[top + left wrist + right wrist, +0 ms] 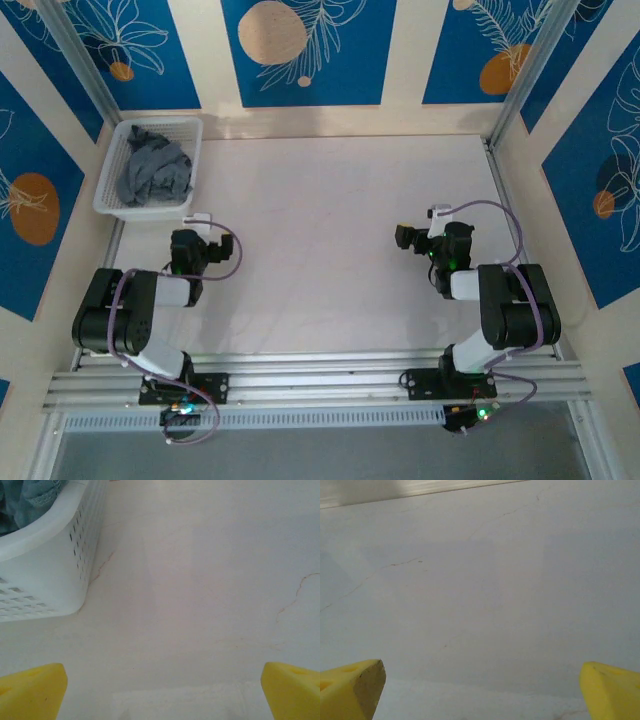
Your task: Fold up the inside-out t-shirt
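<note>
Slate-grey cotton of the inside-out t-shirt (153, 172), crumpled in a heap inside the white mesh basket (108, 185), just ahead and slightly left of the left claw (160, 692). Yellow fingers (32, 687) of that claw spread wide apart, nothing between them, low over bare desk (320, 200) right beside the basket's near corner. Likewise fully apart and empty, the right claw (480, 692), well off to the right of the basket, facing plain desk. Nothing folded yet; by the look of it, first step not yet begun: fetching the shirt out. Best done by lifting the left claw above the rim before reaching forward, clear of the plastic wall, then dropping onto the highest fold of the heap and pinching one thick bunch rather than a thin edge. Raise straight up to free the trailing cloth without dragging the basket along, then carry toward the open desk between the two claws. Keep the right claw ready to take a second corner for spreading. Likely to sag and cling, being soft; seams and sleeves not discernible in the bundle.
</note>
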`<action>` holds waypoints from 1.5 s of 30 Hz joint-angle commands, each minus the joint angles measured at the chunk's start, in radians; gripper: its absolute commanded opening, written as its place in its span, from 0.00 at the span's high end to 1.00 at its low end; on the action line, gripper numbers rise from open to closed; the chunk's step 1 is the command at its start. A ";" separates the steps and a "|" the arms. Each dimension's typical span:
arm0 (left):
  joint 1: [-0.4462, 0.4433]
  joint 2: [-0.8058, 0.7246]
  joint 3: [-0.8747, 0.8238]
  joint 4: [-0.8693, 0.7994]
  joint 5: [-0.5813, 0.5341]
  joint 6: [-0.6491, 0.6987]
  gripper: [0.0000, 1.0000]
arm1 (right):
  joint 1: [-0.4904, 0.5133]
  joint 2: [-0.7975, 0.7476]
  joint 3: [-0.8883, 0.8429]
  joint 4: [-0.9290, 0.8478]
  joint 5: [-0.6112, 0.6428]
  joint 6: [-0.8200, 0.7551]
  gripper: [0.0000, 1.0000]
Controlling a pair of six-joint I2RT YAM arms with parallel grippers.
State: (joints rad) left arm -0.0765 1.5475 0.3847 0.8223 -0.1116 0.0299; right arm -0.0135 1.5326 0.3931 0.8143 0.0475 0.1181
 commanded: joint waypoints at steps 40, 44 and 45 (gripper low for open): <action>0.309 0.151 1.152 -1.270 0.034 -0.564 0.01 | 0.394 -0.230 0.795 -1.447 -0.284 0.382 0.02; 0.337 0.397 1.399 -1.304 0.139 -0.498 0.01 | 0.426 -0.242 0.777 -1.420 -0.267 0.392 0.02; 0.339 0.456 1.472 -1.344 0.171 -0.484 0.01 | 0.427 -0.250 0.766 -1.409 -0.264 0.396 0.02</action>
State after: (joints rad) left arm 0.2531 1.8915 1.7180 -0.3866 -0.0631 -0.4789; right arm 0.4068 1.3098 1.1549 -0.5407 -0.1921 0.5232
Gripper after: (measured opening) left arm 0.991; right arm 0.979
